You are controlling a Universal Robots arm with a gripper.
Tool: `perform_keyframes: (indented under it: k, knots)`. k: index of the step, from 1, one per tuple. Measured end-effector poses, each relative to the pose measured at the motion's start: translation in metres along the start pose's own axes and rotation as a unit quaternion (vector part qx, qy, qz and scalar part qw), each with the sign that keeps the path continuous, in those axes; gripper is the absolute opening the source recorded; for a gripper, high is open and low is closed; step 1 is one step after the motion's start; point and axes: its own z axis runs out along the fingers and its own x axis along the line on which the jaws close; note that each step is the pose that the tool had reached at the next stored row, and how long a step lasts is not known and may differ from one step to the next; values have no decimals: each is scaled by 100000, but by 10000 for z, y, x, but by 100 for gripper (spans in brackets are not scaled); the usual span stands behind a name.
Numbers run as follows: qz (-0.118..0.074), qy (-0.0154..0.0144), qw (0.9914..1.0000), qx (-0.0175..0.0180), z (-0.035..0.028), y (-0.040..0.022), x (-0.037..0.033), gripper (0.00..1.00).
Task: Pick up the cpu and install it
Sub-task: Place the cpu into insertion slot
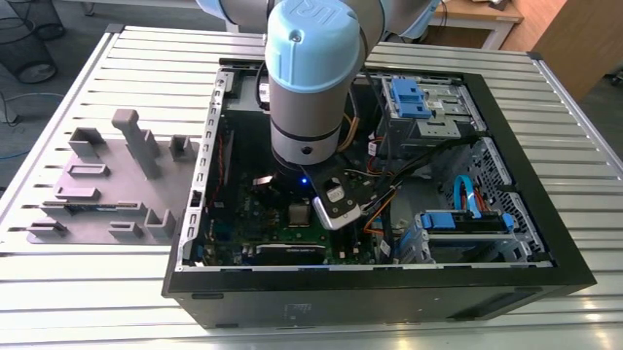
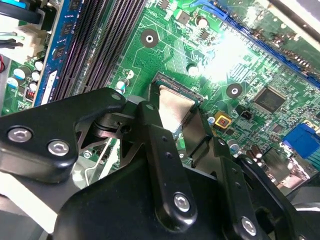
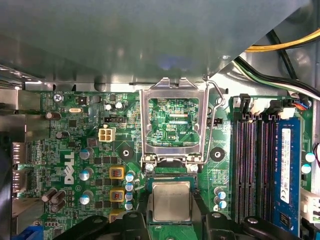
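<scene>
The cpu (image 3: 171, 200) is a small square chip with a shiny silver-grey top. My gripper (image 3: 171, 206) is shut on it, one black finger on each side. It hangs low over the green motherboard (image 3: 75, 150), right by the socket, whose hinged silver frame (image 3: 173, 122) stands open. In the second wrist view the cpu (image 2: 175, 106) shows as a bright plate between the fingers (image 2: 152, 125), above the socket edge (image 2: 176, 86). In the exterior view the arm (image 1: 306, 95) reaches down into the open computer case (image 1: 380, 284) over the motherboard (image 1: 292, 226).
Dark memory slots (image 3: 255, 165) and a blue memory stick (image 3: 286, 170) lie beside the socket. Cables (image 3: 280, 47) and a metal case wall (image 3: 125, 45) are close by. Metal drive cages (image 1: 419, 98) with blue latches stand in the case's right side. Grey fixture blocks (image 1: 117, 182) stand outside the case, at the exterior view's left.
</scene>
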Motion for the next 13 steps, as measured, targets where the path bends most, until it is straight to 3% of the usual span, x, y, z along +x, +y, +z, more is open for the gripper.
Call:
perform_keyframes:
  k: [13]
  knots:
    - [2, 6, 100000, 0, 16, 0, 1, 44]
